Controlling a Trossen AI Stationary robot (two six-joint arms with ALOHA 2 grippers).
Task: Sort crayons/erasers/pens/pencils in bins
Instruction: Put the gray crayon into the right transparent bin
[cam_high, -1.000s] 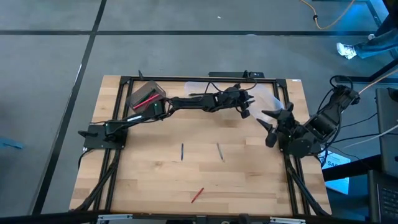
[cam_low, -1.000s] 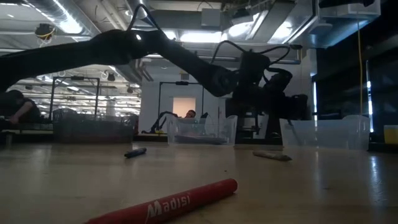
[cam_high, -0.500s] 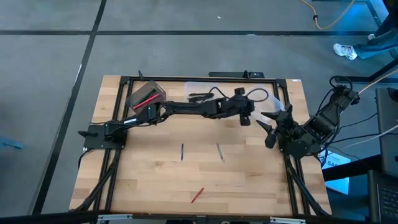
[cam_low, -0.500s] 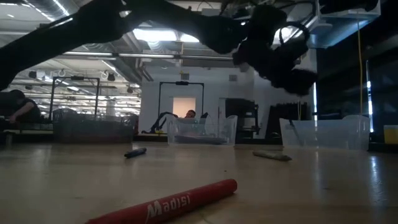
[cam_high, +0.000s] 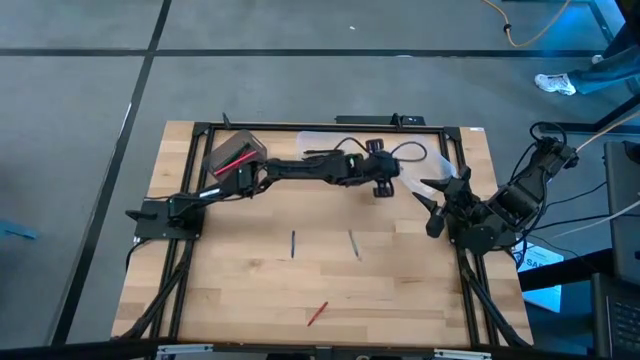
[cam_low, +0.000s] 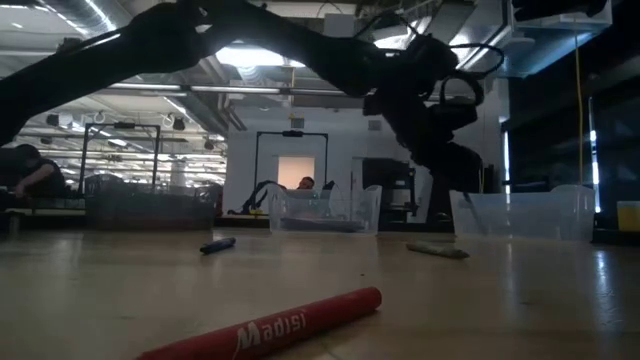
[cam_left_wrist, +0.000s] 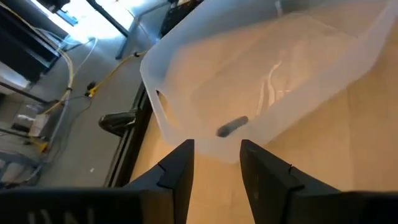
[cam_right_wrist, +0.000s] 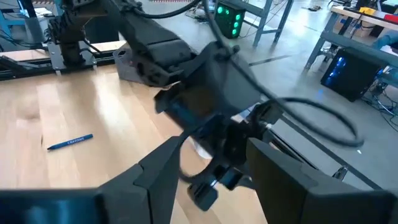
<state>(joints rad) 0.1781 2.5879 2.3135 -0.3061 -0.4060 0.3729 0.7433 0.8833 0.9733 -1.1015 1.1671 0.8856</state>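
1. High view: the left gripper (cam_high: 382, 186) hangs over the back of the table (cam_high: 250, 290), just in front of the clear rounded tub (cam_high: 432, 160). Its jaws are parted and empty, and the left wrist view shows a short grey stick (cam_left_wrist: 232, 127) lying inside that tub
2. The right gripper (cam_high: 434, 207) waits at the table's right edge, jaws spread, holding nothing
3. Three sticks are not yet sorted: a blue one (cam_high: 293, 243) and a grey one (cam_high: 353, 244) mid-table, and a red crayon (cam_high: 317, 313) near the front edge. The grey box (cam_high: 236, 153) at the back left already holds red sticks, and the clear squarish tub (cam_high: 322, 139) sits between the two other bins
4. Risk: the two grippers are near each other by the rounded tub, so a careless swing of either could make them collide or knock the light tub along
5. Risk: the thin sticks lie flat, so a shallow pinch may slip or roll them away
6. Room: the middle and front of the table are open for reaching; the metal frame (cam_high: 183, 260) along both sides limits sideways moves
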